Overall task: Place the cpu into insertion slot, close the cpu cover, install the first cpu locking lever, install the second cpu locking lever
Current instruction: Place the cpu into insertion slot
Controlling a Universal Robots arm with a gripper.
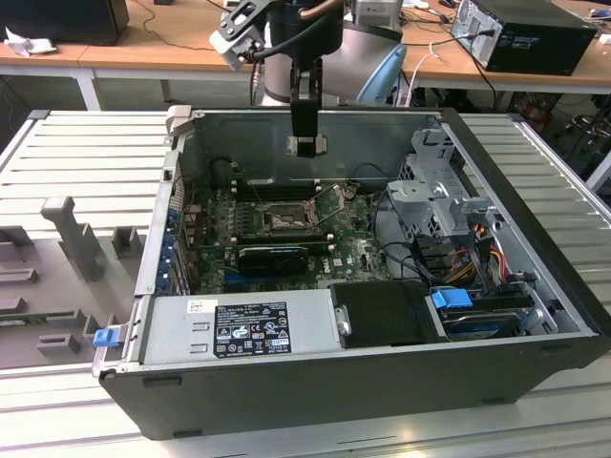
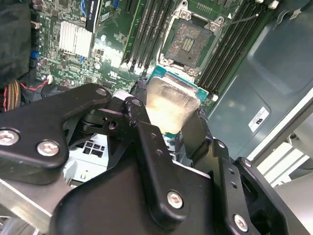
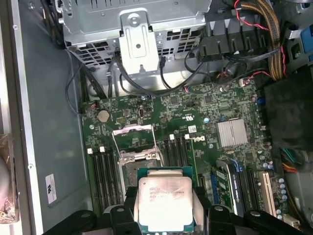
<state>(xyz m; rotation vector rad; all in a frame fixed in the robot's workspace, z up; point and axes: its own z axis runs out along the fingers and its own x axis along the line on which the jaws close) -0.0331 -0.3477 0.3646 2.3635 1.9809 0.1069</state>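
Robotics or electronics lab. Open computer case [image 1: 363, 382] lies on a ribbed metal table [image 1: 86, 143]; robot arm [image 1: 304, 57] rises behind the case. Beyond the case, wooden benches [image 1: 143, 43] carry loose cables [image 1: 186, 24] and a second computer [image 1: 530, 33]. Grey fixture blocks [image 1: 72, 234] sit beside the case.

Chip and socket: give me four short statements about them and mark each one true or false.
1. The tool grips the chip by two opposite edges. True.
2. The chip already sits in the socket. False: the socket is empty, and the chip is held clear of it.
3. The cover is shut over the socket. False: it is swung up and open, leaving the contacts bare.
4. Long black memory slots run along both sides of the socket. True.
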